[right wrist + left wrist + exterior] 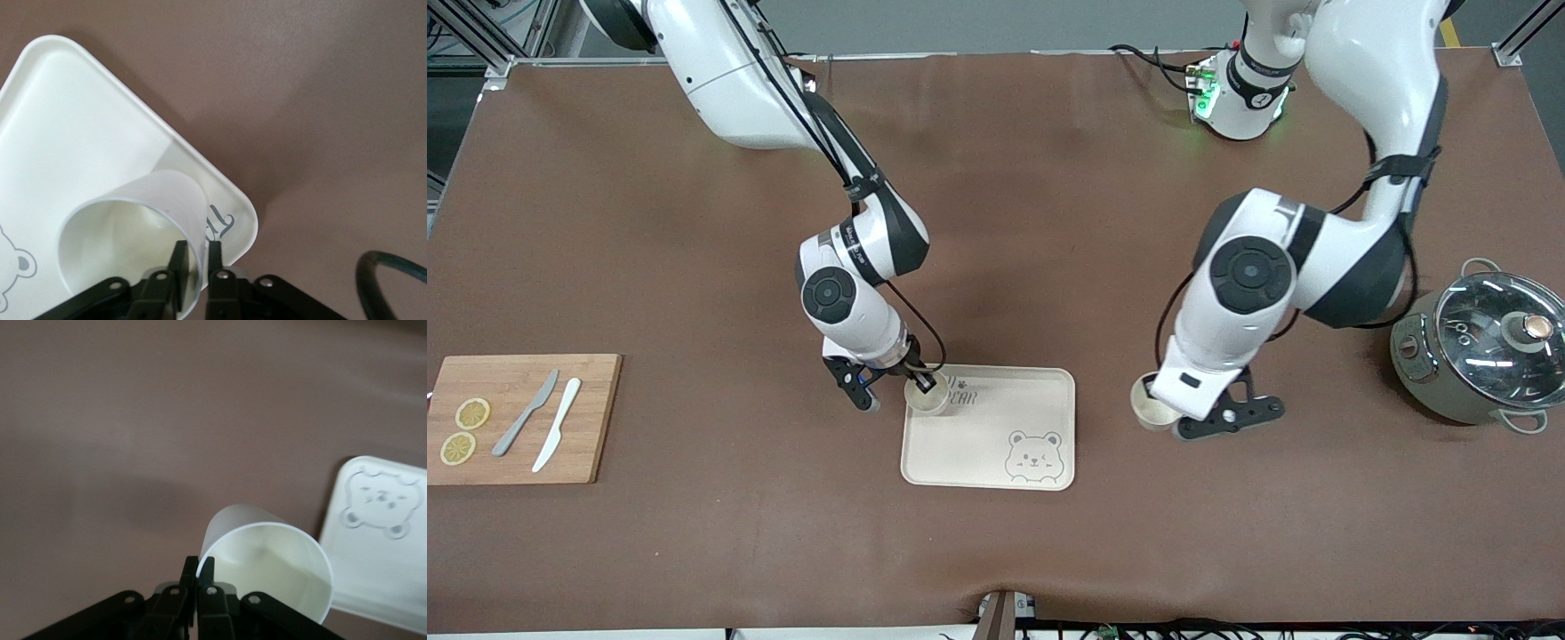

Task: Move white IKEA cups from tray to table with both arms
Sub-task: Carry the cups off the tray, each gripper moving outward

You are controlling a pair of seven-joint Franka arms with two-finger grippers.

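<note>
the right gripper is down at the corner of the tray that lies toward the robots and toward the right arm's end of the table, and its fingers straddle the wall of one white cup, one inside the rim and one outside, pinching it. that cup stands in the tray's corner, upright or nearly so, next to the grey lettering printed there; the right wrist view shows its open mouth and the tray's raised edge just beside it. the left gripper is over the bare brown table just off the tray's edge on the left arm's side, and it is clamped tight on the rim of the second cup, fingers pressed together on the thin wall. whether this cup touches the table cannot be told. in the left wrist view the second cup is close to the tray's bear-printed corner but apart from it. a wooden cutting board with two lemon slices, a grey knife and a white knife sits at the right arm's end of the table, and a pot with a glass lid sits at the left arm's end.
</note>
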